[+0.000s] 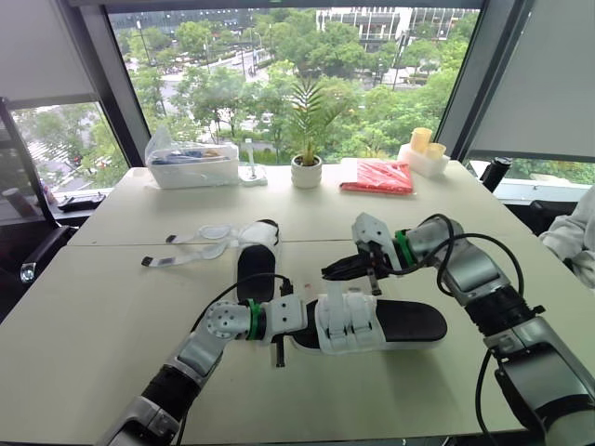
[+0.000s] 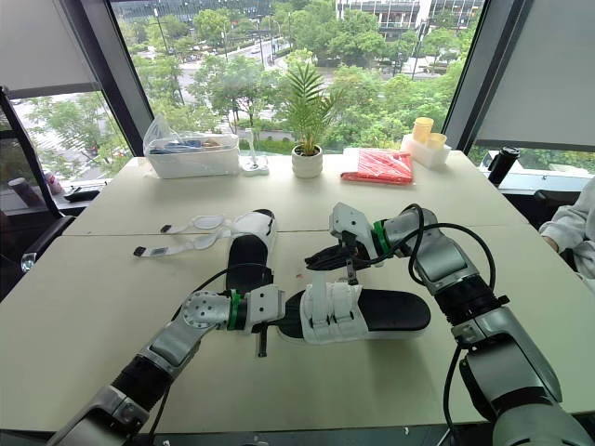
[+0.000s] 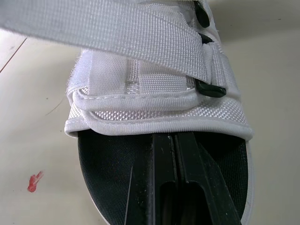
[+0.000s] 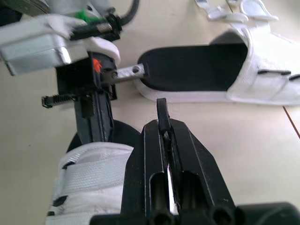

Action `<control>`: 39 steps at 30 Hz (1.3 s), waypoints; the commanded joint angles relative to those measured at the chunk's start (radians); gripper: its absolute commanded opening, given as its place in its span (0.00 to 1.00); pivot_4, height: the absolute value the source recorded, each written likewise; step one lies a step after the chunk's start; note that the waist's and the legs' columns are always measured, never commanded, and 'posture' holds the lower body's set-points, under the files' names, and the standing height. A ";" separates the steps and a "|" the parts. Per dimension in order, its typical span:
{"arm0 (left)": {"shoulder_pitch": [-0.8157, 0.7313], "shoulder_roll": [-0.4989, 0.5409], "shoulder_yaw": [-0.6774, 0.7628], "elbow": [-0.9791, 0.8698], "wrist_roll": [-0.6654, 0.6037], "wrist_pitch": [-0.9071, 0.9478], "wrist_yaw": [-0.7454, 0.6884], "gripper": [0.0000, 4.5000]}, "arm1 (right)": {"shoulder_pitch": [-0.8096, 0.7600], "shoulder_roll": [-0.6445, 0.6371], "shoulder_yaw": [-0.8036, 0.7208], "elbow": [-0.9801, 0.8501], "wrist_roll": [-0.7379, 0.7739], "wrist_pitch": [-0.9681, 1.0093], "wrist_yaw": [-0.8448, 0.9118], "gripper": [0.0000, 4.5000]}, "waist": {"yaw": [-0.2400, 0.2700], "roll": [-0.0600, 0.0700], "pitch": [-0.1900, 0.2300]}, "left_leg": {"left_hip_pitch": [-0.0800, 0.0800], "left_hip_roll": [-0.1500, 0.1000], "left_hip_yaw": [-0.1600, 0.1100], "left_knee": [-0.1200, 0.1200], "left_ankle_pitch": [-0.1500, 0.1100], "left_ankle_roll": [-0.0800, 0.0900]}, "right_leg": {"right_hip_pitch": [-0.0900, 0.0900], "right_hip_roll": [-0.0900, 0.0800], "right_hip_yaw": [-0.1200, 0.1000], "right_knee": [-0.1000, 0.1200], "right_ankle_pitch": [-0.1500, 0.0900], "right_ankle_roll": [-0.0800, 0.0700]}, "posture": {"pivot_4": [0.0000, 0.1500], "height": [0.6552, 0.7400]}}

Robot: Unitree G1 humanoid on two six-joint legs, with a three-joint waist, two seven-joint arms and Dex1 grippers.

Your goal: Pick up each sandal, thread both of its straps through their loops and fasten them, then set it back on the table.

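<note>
The near sandal (image 1: pixel 402 323) lies across the table's middle, black sole with white straps (image 1: pixel 350 321) folded over its upper. My left gripper (image 1: pixel 289 333) is shut on the sole's left end; in the left wrist view its fingers (image 3: pixel 161 154) press on the black insole just before the strap band. My right gripper (image 1: pixel 333 270) hovers just above the straps with its fingers shut on the end of one, holding it up, and I see a white strip between them in the right wrist view (image 4: pixel 164 123). The second sandal (image 1: pixel 257 256) rests farther back on the left, its two straps (image 1: pixel 199 238) lying loose to the left.
Along the table's far edge stand a clear plastic box (image 1: pixel 193 165), a potted plant (image 1: pixel 306 170), a red packet (image 1: pixel 376 175) and a white tray with yellow cups (image 1: pixel 423 153). A person's sleeve (image 1: pixel 573 238) shows at the right edge.
</note>
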 commanded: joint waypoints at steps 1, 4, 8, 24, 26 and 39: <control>0.110 0.018 -0.152 0.100 0.105 0.084 -0.071 0.00 | -0.061 0.001 -0.063 0.070 -0.058 -0.090 -0.076 0.01 | 0.000 0.000 0.000 | 0.000 0.000 0.000 0.000 0.000 0.000 | 0.000 0.000 0.000 0.000 0.001 0.002 | 1.00 1.00; 0.110 0.019 -0.152 0.100 0.107 0.082 -0.069 0.00 | -0.078 0.028 -0.046 0.168 -0.103 -0.142 -0.081 0.01 | -0.001 0.000 0.000 | 0.000 0.000 0.000 0.000 0.000 0.000 | 0.000 0.000 0.000 0.000 0.001 0.002 | 1.00 1.00; 0.113 0.019 -0.151 0.097 0.107 0.082 -0.064 0.00 | -0.097 0.071 -0.017 0.333 -0.166 -0.211 -0.098 0.01 | -0.002 0.000 0.000 | 0.001 0.000 0.000 0.000 0.000 0.000 | 0.000 0.000 0.000 0.001 0.002 0.003 | 1.00 1.00; 0.128 0.019 -0.137 0.081 0.106 0.090 -0.048 0.00 | -0.197 0.197 0.060 0.710 -0.410 -0.432 -0.239 0.97 | -0.002 0.007 -0.009 | 0.006 0.000 -0.002 -0.003 -0.004 -0.002 | 0.004 0.002 0.000 0.000 0.002 0.004 | 1.00 1.00; 0.127 0.015 -0.136 0.083 0.106 0.092 -0.044 0.00 | -0.231 0.199 0.022 0.742 -0.404 -0.440 -0.291 0.97 | -0.001 0.007 -0.008 | 0.006 -0.001 -0.002 -0.003 -0.004 -0.002 | 0.005 0.002 0.001 0.000 0.002 0.004 | 1.00 1.00; 0.140 0.082 -0.032 -0.071 0.023 0.135 -0.047 0.00 | 0.097 -0.103 -0.181 0.237 -0.350 -0.901 -0.421 0.97 | -0.008 0.008 -0.007 | 0.005 -0.003 -0.004 -0.005 -0.005 -0.002 | 0.004 0.002 0.004 0.000 -0.001 0.008 | 1.00 1.00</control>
